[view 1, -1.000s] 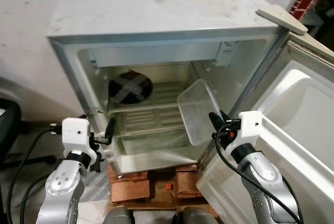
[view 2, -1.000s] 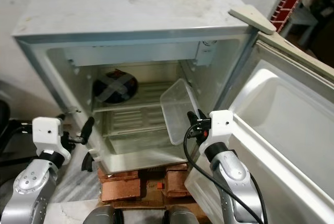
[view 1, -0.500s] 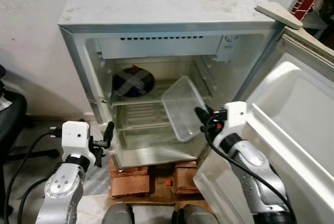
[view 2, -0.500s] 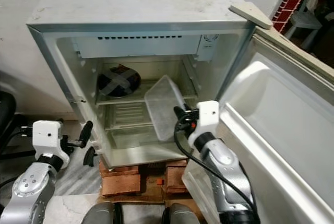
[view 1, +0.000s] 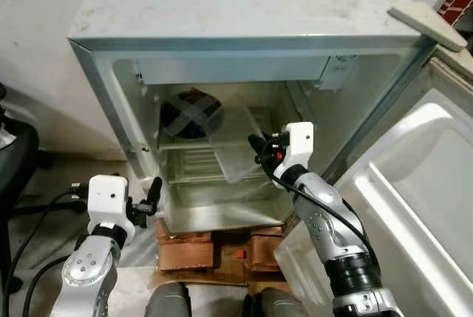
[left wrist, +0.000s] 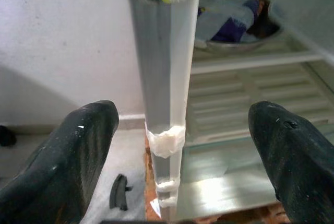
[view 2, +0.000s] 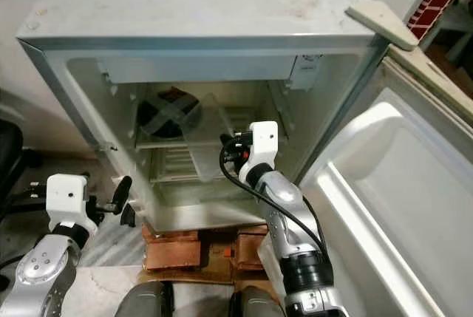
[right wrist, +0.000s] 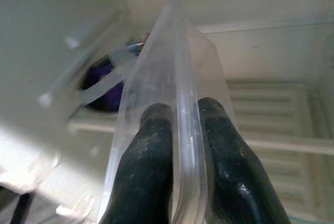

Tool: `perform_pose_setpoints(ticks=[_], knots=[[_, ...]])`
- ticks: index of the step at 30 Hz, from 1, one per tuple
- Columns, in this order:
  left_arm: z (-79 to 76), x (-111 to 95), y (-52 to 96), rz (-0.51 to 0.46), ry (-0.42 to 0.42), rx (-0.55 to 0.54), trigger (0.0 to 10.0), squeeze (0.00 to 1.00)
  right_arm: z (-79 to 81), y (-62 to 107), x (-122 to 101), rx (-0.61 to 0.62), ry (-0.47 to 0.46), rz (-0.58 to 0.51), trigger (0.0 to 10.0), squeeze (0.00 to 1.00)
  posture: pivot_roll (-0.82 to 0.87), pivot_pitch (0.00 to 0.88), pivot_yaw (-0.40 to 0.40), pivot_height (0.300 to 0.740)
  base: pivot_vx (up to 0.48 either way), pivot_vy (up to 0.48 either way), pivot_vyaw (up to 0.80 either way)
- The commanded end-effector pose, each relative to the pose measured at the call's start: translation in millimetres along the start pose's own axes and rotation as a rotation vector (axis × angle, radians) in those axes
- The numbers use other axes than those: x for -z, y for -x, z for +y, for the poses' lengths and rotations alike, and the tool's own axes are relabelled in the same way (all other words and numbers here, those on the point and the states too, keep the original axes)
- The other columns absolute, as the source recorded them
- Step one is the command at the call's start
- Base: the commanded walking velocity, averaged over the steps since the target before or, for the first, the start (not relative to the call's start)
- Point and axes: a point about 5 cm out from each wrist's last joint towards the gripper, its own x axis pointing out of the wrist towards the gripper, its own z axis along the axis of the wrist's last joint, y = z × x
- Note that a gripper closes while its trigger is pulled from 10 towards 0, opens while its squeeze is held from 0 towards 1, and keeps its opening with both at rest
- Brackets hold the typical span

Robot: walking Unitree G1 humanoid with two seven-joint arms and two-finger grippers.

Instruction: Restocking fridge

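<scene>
Container: the clear plastic container (view 1: pixel 235 145) is being held tilted inside the fridge (view 1: pixel 244 29), just ahead of the right gripper and above the upper shelf.
Right gripper: the right gripper (view 1: pixel 259 145) is pinching the container's rim, one black finger (right wrist: pixel 143 177) lying on each side of the thin wall, closed tight against the plastic.
Beyond the right jaws: past the container's far edge, a dark covered dish (view 1: pixel 191 114) crossed with pale tape is sitting at the back of the same shelf (view 1: pixel 194 144).
Below the right jaws: a second slatted shelf and the fridge floor are lying under the container, with nothing readable on them.
Beside the right jaws: the open fridge door (view 1: pixel 414 184) is standing off to the outer side of the right arm.
Left gripper: the left gripper (left wrist: pixel 177 145) is hanging with its fingers spread wide apart and holding nothing, straddling the view of the fridge's front corner post (left wrist: pixel 162 78).
Under the left jaws: bricks (view 1: pixel 214 247) are propping the fridge off the floor.
Progress: judging by the pose, the container is reaching the shelf but is not yet resting flat or let go; setting it down and shutting the door seem to be what is left.
Writing: no brand, label or text is legible anywhere.
</scene>
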Motion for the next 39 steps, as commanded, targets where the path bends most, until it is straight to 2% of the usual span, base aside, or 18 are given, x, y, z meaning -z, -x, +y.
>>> perform_pose_setpoints(ticks=[1, 2, 6, 9, 12, 17, 20, 25, 27, 28, 30, 34, 36, 39], knots=[[0.4, 0, 4.1, 0.012, -0.012, -0.005, 10.0, 0.0, -4.4, -8.1, -5, 0.059, -0.003, -0.029, 10.0, 0.0, 0.12, 0.125, -0.08, 0.74, 0.0, 0.0, 0.0], [0.6, 1, 5.1, 0.016, -0.013, -0.004, 10.0, 0.0, -5.1, -15.5, -11, 0.098, -0.015, -0.051, 10.0, 0.0, 0.13, 0.131, -0.08, 0.74, 0.0, 0.0, 0.0], [1.0, 1, 7.3, 0.02, -0.014, -0.007, 10.0, 0.0, -6.2, -20.6, -15, 0.124, -0.034, -0.074, 10.0, 0.0, 0.14, 0.14, -0.084, 0.74, 0.0, 0.0, 0.0], [1.8, 3, 12.0, 0.036, -0.017, -0.012, 10.0, 0.0, -7.5, -33.2, -21, 0.197, -0.132, -0.1, 10.0, 0.0, 0.16, 0.156, -0.091, 0.74, 0.0, 0.0, 0.0], [2.3, 4, 14.1, 0.045, -0.017, -0.015, 10.0, 0.0, -5.0, -39.7, -20, 0.22, -0.175, -0.102, 10.0, 0.0, 0.16, 0.16, -0.092, 0.74, 0.0, 0.0, 0.0], [3.5, 7, 19.6, 0.065, -0.017, -0.022, 10.0, 0.0, 13.2, -55.5, -14, 0.244, -0.384, -0.074, 10.0, 0.0, 0.18, 0.178, -0.096, 0.74, 0.0, 0.0, 0.0], [2.8, 8, 20.7, 0.072, -0.018, -0.023, 10.0, 0.0, 19.4, -62.8, -14, 0.265, -0.471, -0.072, 10.0, 0.0, 0.19, 0.185, -0.1, 0.74, 0.0, 0.0, 0.0], [1.7, 7, 22.4, 0.08, -0.019, -0.025, 10.0, 0.0, 18.2, -69.3, -18, 0.319, -0.543, -0.076, 10.0, 0.0, 0.2, 0.191, -0.103, 0.74, 0.0, 0.0, 0.0], [1.0, 7, 23.4, 0.083, -0.02, -0.026, 10.0, 0.0, 18.8, -73.1, -22, 0.321, -0.628, -0.081, 10.0, 0.0, 0.2, 0.193, -0.105, 0.74, 0.0, 0.0, 0.0], [1.0, 7, 23.4, 0.083, -0.02, -0.026, 10.0, 0.0, 18.8, -73.1, -22, 0.321, -0.628, -0.081, 10.0, 0.0, 0.2, 0.193, -0.105, 0.74, 0.0, 0.0, 0.0], [0.4, 6, 23.9, 0.084, -0.022, -0.03, 10.0, 0.0, 25.9, -78.1, -26, 0.257, -0.724, -0.082, 10.0, 0.0, 0.21, 0.196, -0.109, 0.74, 0.0, 0.0, 0.0], [0.5, 4, 24.1, 0.079, -0.025, -0.037, 10.0, 0.0, 33.6, -81.9, -30, 0.2, -0.756, -0.079, 10.0, 0.0, 0.22, 0.206, -0.118, 0.74, 0.0, 0.0, 0.0], [0.7, 2, 26.3, 0.077, -0.024, -0.045, 10.0, 0.0, 39.5, -84.6, -33, 0.15, -0.737, -0.076, 10.0, 0.0, 0.23, 0.218, -0.125, 0.74, 0.0, 0.0, 0.0], [-0.4, 3, 32.0, 0.084, -0.021, -0.051, 10.0, 0.0, 37.8, -84.8, -34, 0.141, -0.711, -0.074, 10.0, 0.0, 0.23, 0.233, -0.132, 0.74, 0.0, 0.0, 0.0]])
